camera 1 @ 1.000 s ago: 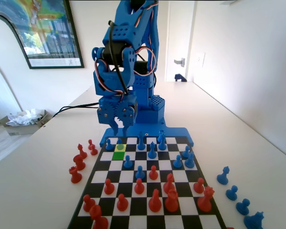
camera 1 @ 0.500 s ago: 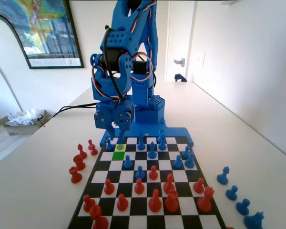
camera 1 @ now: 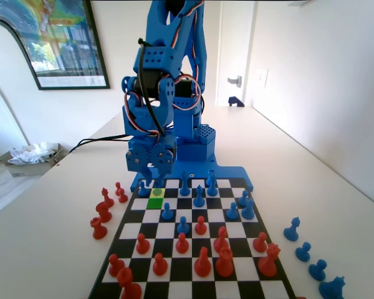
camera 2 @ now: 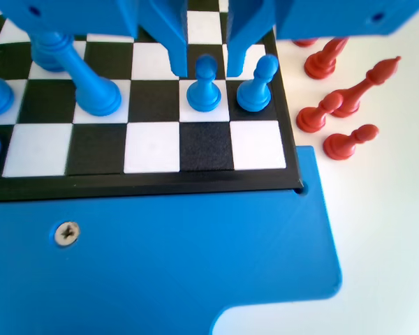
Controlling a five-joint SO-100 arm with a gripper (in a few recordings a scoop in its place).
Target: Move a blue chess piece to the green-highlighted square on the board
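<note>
The small blue plastic pawn (camera 2: 204, 85) with its round head and flared base stands upright on a white square in the second row from the board's near edge in the wrist view. A second blue pawn (camera 2: 256, 85) stands just to its right on the black corner-file square. The jaws (camera 2: 205, 54) hang open above the first pawn, one tip to each side of its head and not touching it; nothing is held.

In the fixed view the blue arm's jaws (camera 1: 151, 172) hover low over the far left part of the flat black-and-white chequered chessboard (camera 1: 193, 249), above the paler yellow-green square (camera 1: 157, 192) where the pawn (camera 1: 156, 185) stands. The bright green square (camera 1: 154, 203) lies directly in front of it, one row nearer the camera, and is bare.

Other blue pieces stand along the board's far rows, red pieces on the near rows. A cluster of captured red pieces (camera 1: 106, 208) sits on the white surface (camera 1: 50, 237) left of the board, and a few blue pieces (camera 1: 308, 255) stand on its right.
</note>
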